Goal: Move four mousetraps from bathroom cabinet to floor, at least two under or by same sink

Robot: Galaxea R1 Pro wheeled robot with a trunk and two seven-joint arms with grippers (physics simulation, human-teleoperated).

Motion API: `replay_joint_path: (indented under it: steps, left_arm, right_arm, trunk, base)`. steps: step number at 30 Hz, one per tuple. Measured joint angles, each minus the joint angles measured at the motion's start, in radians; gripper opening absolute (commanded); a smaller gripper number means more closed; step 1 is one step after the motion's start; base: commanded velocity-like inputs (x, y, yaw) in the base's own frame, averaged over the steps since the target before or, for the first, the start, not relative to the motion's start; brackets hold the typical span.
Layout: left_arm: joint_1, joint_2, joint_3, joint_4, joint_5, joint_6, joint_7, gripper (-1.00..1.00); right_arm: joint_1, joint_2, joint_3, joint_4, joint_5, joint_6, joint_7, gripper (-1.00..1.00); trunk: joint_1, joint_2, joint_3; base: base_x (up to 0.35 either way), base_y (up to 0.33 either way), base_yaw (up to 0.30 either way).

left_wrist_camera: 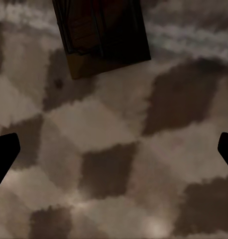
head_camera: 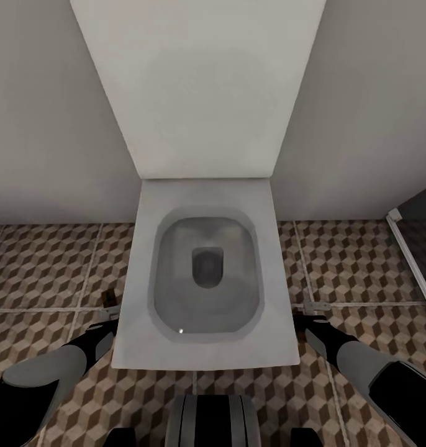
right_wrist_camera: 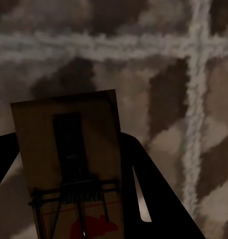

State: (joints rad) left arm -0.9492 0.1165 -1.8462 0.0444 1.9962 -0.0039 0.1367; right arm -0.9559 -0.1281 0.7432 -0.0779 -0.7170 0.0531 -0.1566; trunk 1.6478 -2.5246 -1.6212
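**A:** Largest surfaces first?

**B:** Plain pale wall (head_camera: 45,124) behind the toilet (head_camera: 203,335). Then bathroom floor (head_camera: 45,267), cube-patterned in brown, beige and cream, spread on both sides of the toilet and in front of it.

**A:** And the toilet itself?

**B:** White, square-cornered, central in the head view. Lid (head_camera: 197,87) raised against the wall, bowl open.

**A:** Beyond the toilet, on the robot's right?

**B:** Edge of a glass shower screen (head_camera: 412,261), with darker tiles behind it.

**A:** Arms?

**B:** Left arm (head_camera: 42,379) and right arm (head_camera: 374,366) reaching low, one along each flank of the toilet, level with its front half.

**A:** Grippers?

**B:** Left gripper (head_camera: 108,312) just beside the toilet's left edge. In the left wrist view (left_wrist_camera: 114,149), fingertips (left_wrist_camera: 4,154) spread wide apart with nothing between them. Right gripper (head_camera: 309,307) just beside the toilet's right edge, close above a grout line. In the right wrist view (right_wrist_camera: 71,167), apparently clamped on the held mousetrap (right_wrist_camera: 69,149).

**A:** Mousetraps, then?

**B:** Lying mousetrap (left_wrist_camera: 101,35) flat on the patterned tile at the toilet's left side, beyond the left fingertips and apart from them, next to a grout line. Held mousetrap between the dark fingers (right_wrist_camera: 149,194) at the toilet's right side, brown board with a wire spring and a red mark, above a crossing of grout lines.
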Motion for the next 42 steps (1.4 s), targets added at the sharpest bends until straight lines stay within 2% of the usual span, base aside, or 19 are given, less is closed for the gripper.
replay_joint_path:
  steps: [42]
  left_arm:
    - [-0.002, 0.002, 0.0, 0.001, 0.0, -0.001, 0.003, 1.0]
  right_arm:
    - [0.0, -0.002, 0.0, 0.0, 0.0, 0.001, 0.0, -1.0]
  trunk:
    - [0.0, 0.0, 0.0]
  base:
    - [0.0, 0.0, 0.0]
